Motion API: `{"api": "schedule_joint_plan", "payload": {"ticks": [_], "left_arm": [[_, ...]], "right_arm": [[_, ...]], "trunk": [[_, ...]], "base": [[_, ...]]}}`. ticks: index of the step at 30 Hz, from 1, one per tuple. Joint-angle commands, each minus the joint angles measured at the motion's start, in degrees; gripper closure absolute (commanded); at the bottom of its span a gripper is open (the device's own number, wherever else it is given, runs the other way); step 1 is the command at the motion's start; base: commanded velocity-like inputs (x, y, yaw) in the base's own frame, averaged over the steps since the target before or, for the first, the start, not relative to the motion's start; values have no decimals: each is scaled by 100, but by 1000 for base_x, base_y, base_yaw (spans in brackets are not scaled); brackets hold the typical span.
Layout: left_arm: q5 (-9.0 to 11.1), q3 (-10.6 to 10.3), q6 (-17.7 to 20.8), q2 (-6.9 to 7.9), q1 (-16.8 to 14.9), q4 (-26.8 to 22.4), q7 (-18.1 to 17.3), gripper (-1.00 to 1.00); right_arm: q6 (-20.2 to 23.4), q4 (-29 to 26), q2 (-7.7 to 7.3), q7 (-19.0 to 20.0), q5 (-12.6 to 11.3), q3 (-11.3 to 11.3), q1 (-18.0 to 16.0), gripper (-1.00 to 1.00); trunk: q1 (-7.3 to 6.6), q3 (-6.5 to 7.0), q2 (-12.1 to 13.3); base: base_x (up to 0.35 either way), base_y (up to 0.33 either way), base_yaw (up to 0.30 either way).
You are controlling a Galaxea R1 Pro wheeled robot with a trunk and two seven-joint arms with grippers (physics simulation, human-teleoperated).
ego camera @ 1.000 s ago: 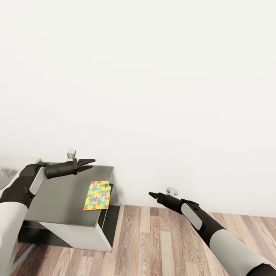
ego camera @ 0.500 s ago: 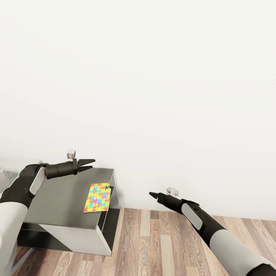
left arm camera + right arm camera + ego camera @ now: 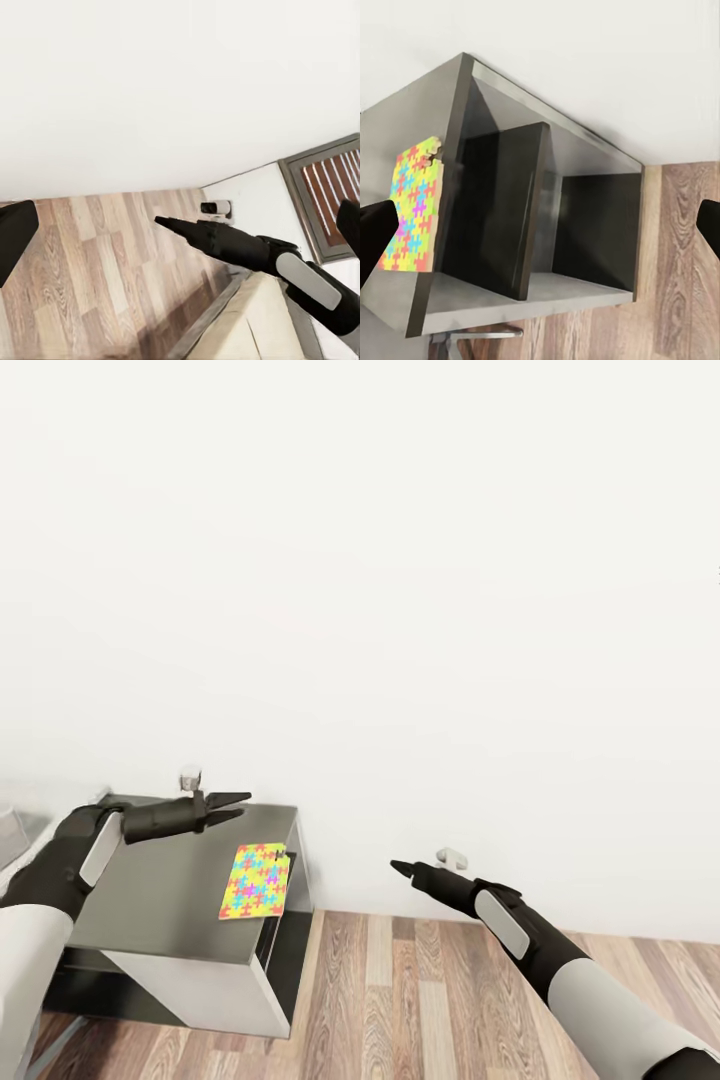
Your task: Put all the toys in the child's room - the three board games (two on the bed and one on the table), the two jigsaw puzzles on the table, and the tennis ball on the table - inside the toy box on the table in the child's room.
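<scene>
One jigsaw puzzle lies flat at the middle of the grey table's right edge, hanging slightly over it. The left gripper, fingers parted and empty, hovers above the table beyond the puzzle; the right gripper is off the table's side over the floor, fingers seemingly spread too. A clumsy nudge could tip that puzzle off the edge; no other toys or toy box here.

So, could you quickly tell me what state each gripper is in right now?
Left gripper: open, holding nothing, above the table.
Right gripper: open in the right wrist view, holding nothing.
</scene>
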Motion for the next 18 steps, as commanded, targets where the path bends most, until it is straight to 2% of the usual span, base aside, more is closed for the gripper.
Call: {"api": "schedule_joint_plan", "payload": {"ticks": [1, 6, 10, 18], "left_arm": [[12, 4, 35, 2, 49, 0, -11, -100], [31, 10, 93, 37, 550, -3, -24, -100], [21, 9, 118, 28, 834, -8, -26, -100], [28, 8, 116, 9, 964, -28, -114, -100]], "right_arm": [[11, -2, -8, 1, -36, 19, -6, -100], [14, 2, -5, 2, -37, 4, -6, -100], [10, -5, -4, 6, -37, 3, -6, -100], [15, -7, 5, 0, -37, 2, -6, -100]], "trunk": [[4, -1, -11], [4, 46, -11], [4, 84, -11], [4, 160, -11]], "base": [[0, 0, 0], [0, 0, 0], [0, 0, 0], [0, 0, 0]]}}
